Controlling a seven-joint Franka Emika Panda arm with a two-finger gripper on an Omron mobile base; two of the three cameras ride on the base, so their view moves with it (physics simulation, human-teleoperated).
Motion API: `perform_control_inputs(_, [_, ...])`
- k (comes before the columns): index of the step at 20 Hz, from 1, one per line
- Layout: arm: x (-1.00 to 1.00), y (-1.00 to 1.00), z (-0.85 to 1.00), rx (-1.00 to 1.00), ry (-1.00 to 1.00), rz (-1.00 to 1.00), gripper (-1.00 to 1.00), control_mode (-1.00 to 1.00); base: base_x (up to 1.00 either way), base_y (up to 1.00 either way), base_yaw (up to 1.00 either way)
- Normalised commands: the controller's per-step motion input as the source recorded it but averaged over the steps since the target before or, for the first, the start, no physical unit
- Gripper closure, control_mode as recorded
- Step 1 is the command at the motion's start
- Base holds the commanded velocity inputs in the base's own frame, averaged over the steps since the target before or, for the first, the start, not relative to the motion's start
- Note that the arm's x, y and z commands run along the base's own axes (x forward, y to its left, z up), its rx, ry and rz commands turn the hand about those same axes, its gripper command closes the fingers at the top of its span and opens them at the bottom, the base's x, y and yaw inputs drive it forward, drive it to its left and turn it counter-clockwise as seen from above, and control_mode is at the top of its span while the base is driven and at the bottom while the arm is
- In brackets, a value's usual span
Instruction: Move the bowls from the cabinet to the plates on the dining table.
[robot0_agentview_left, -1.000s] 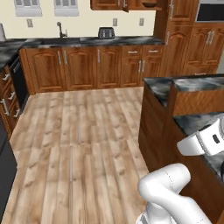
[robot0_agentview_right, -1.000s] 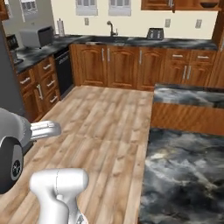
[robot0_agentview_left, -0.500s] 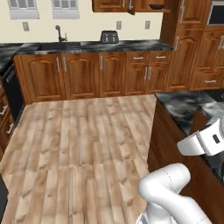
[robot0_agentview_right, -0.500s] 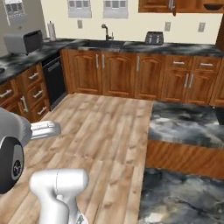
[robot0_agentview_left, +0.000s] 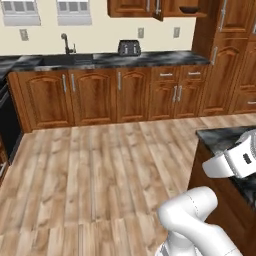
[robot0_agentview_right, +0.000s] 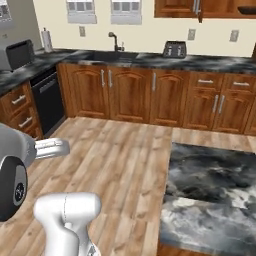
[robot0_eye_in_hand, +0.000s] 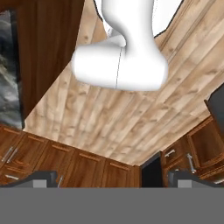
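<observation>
My pincer (robot0_eye_in_hand: 112, 180) hangs wide open over wooden floor (robot0_agentview_left: 100, 170); the dark bowl (robot0_agentview_left: 189, 9) sits in the open wall cabinet (robot0_agentview_left: 150, 7).

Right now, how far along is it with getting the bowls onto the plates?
Barely begun. Done: nothing visibly placed; the dining table's visible marble top shows no plates or bowls. In hand: nothing; the gripper is open and empty. Left: fetching a dark bowl sitting in the wall cabinet and delivering both bowls.

Claw (robot0_eye_in_hand: 112, 178) open wide, arm folded back.
</observation>
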Motion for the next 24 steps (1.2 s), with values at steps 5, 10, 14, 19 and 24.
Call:
perform_control_inputs(5, [0.0, 0.0, 0.0, 0.0, 0.0, 0.0, -1.0, 1.0, 1.0, 0.0, 0.0])
perform_control_inputs(10, [0.0, 0.0, 0.0, 0.0, 0.0, 0.0, -1.0, 1.0, 1.0, 0.0, 0.0])
perform_control_inputs(14, [0.0, 0.0, 0.0, 0.0, 0.0, 0.0, -1.0, 1.0, 1.0, 0.0, 0.0])
perform_control_inputs(19, [0.0, 0.0, 0.0, 0.0, 0.0, 0.0, -1.0, 1.0, 0.95, -0.05, 0.0])
perform_control_inputs(24, [0.0, 0.0, 0.0, 0.0, 0.0, 0.0, -1.0, 1.0, 0.88, -0.18, 0.0])
